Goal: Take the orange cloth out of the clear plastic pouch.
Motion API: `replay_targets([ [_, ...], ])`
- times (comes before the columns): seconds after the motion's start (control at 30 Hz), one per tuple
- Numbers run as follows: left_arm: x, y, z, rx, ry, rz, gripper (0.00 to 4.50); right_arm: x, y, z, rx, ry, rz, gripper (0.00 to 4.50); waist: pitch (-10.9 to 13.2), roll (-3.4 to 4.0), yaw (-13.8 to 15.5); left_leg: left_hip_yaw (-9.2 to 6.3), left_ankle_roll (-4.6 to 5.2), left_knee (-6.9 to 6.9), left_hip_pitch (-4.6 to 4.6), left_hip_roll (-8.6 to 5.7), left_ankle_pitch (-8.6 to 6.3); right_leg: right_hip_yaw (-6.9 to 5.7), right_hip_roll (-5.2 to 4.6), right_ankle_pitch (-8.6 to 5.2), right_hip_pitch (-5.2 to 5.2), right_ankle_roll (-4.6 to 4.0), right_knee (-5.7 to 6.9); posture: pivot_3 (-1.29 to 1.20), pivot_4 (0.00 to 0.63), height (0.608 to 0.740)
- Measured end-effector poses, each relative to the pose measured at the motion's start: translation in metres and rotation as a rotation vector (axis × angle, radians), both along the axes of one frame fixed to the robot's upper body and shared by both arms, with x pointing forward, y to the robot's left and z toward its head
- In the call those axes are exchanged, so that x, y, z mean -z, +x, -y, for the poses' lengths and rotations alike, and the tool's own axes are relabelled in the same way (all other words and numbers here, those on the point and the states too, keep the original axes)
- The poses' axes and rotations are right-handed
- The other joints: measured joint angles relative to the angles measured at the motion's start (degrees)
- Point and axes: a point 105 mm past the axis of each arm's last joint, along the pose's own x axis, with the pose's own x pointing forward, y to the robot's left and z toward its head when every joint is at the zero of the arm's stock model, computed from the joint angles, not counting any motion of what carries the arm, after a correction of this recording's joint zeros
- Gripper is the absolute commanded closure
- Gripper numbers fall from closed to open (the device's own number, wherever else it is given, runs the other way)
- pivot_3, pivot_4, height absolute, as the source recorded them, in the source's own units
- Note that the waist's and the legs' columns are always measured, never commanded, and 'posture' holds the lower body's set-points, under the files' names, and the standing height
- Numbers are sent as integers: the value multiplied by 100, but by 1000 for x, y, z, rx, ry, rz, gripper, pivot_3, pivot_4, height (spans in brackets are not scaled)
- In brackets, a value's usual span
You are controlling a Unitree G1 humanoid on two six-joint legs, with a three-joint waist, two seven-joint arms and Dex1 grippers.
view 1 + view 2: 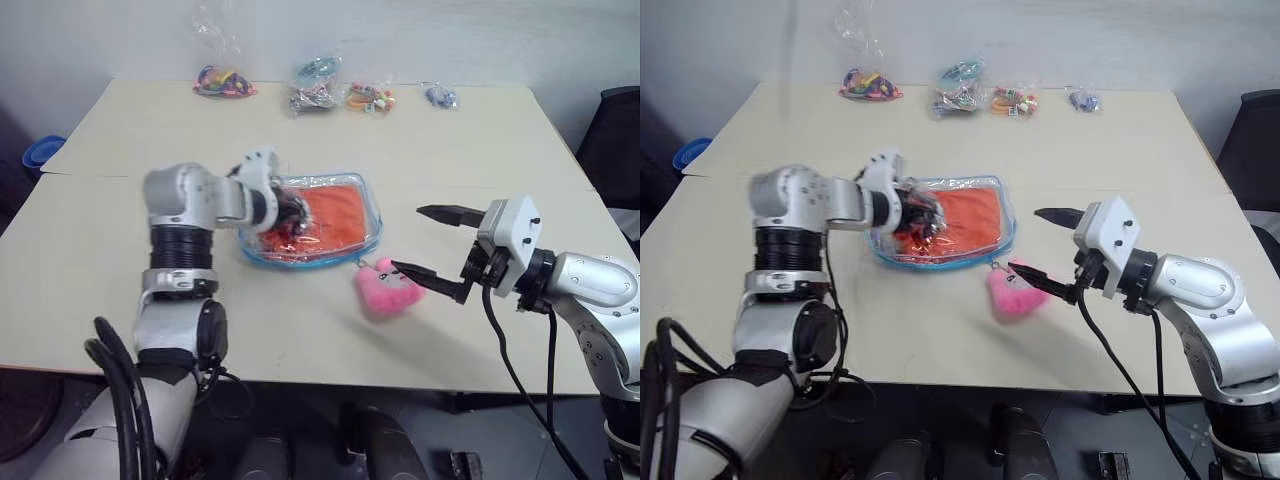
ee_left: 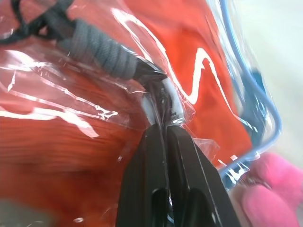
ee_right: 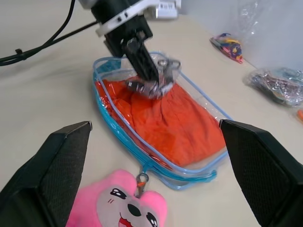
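The clear plastic pouch (image 1: 300,262) with light blue trim lies flat mid-table, the orange cloth (image 1: 335,215) inside it. My left gripper (image 1: 290,212) is at the pouch's left end, shut, and pinches a separate small clear bag with a dark corded item in it. The orange cloth (image 2: 57,156) lies under that bag. From the right wrist view, the left fingers (image 3: 142,56) hold the small bag over the pouch (image 3: 118,123). My right gripper (image 1: 407,238) hangs open to the right of the pouch, beside the pink plush charm (image 1: 385,290), with nothing between its fingers.
Several small clear bags of colourful trinkets (image 1: 315,85) line the table's far edge. A blue bowl (image 1: 40,152) sits beyond the left edge and a black chair (image 1: 615,140) at the right. A seam (image 1: 90,175) runs across the table (image 1: 480,150).
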Motion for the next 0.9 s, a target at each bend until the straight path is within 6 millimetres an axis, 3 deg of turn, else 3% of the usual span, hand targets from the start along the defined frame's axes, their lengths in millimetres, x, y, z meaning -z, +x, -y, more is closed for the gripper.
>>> replay_targets([
  [0.13,-2,-16,-84,-229,39,47,4347,0,-8,-13,-119,5,-59,0,1,0,-47,-1,-2,0,2,1,1,1,1,-1,-3,-2,2,0,150,740],
  [0.27,19,-60,-190,-501,111,19,4347,-1,-14,-21,-211,-14,-83,0,5,-7,-109,1,-5,-3,-4,4,-1,3,1,-5,-16,-9,5,0,150,740],
  [0.4,34,-91,-250,-655,139,22,4347,1,-11,-27,-256,-21,-103,0,7,-22,26,-5,-1,3,-11,-1,-2,-1,-9,-6,-21,-10,-17,0,150,740],
  [0.47,40,-98,-264,-689,133,32,4347,4,-12,-32,-279,-23,-114,0,6,-25,91,-7,9,4,-17,-2,-6,-3,-14,-6,-21,-10,-20,0,150,740],
  [0.57,51,-104,-271,-698,112,25,3824,7,-11,-35,-301,-20,-126,0,5,-28,117,-9,16,4,-26,-2,-10,-9,-15,-4,-23,-7,-19,0,150,740],
  [0.87,65,-118,-274,-672,117,29,1148,14,-9,-33,-285,-29,-151,0,5,-42,5,3,16,1,-35,3,-12,-4,-13,-4,-47,-7,-5,0,150,740],
  [0.9,60,-121,-270,-631,93,50,1148,16,-9,-31,-280,-32,-157,0,6,-46,-5,6,16,1,-40,3,-12,0,-13,-5,-56,-8,-2,0,150,740],
])
